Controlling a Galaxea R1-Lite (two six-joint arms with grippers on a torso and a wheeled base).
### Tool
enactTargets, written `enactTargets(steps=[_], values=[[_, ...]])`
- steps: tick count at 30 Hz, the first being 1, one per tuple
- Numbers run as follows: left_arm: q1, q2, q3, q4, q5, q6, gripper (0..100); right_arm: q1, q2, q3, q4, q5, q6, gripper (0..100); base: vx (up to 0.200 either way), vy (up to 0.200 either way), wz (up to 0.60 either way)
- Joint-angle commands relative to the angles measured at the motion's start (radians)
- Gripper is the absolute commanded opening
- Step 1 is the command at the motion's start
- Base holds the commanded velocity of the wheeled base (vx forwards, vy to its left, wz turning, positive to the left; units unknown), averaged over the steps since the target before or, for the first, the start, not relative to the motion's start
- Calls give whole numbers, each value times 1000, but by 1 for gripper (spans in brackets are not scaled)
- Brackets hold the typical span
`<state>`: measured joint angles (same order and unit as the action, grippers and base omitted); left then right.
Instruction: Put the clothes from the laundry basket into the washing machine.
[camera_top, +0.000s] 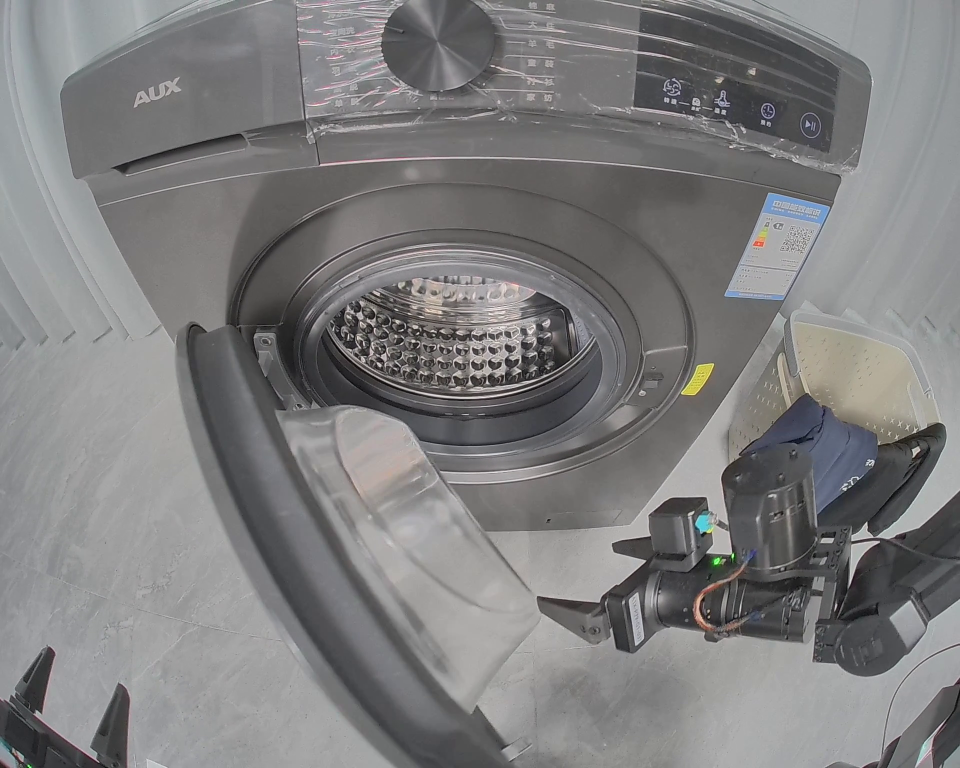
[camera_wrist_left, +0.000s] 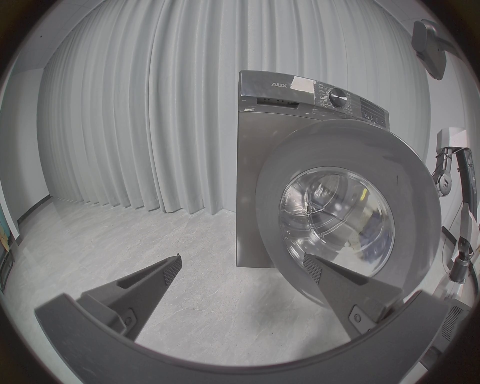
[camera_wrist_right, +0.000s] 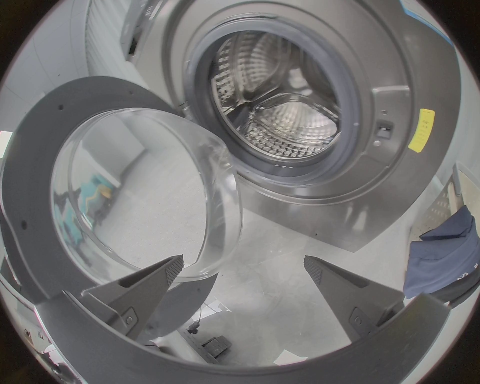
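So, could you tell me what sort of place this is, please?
Probably a staged laundry corner rather than a home: a washer with its door open and film on top, a basket of clothes beside it, and white curtains along the wall.

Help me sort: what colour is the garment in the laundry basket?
Navy blue cloth garment, clearest in right wrist view.

Laundry corner, front-loading washing machine (camera_top: 470, 300), pale curtains (camera_wrist_left: 125, 125), grey tiled floor (camera_top: 90, 500), laundry basket (camera_top: 860, 365)
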<state>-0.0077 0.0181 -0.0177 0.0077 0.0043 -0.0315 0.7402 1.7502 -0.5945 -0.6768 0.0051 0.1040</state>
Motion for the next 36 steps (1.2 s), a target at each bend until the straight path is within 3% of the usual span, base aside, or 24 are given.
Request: enactTargets(steps=[1,5,17,27,32,36], values=[[0,-12,15,0,0,-1,100,42,2,22,-21,-5,17,100,0,0,0],[0,-12,15,0,0,-1,100,25,6,10,-32,-5,22,100,0,0,0],[0,-12,15,0,0,-1,100,56,157,-134,-40,-10,31,100,-200,0,0],[0,-12,15,0,0,-1,100,93,229,-209,-40,-13,32,100,0,0,0],[0,-12,15,0,0,-1,100,96,229,-214,-40,-11,34,100,-200,0,0],[0,-12,15,0,0,-1,100,140,230,-226,-41,-13,66,100,0,0,0]])
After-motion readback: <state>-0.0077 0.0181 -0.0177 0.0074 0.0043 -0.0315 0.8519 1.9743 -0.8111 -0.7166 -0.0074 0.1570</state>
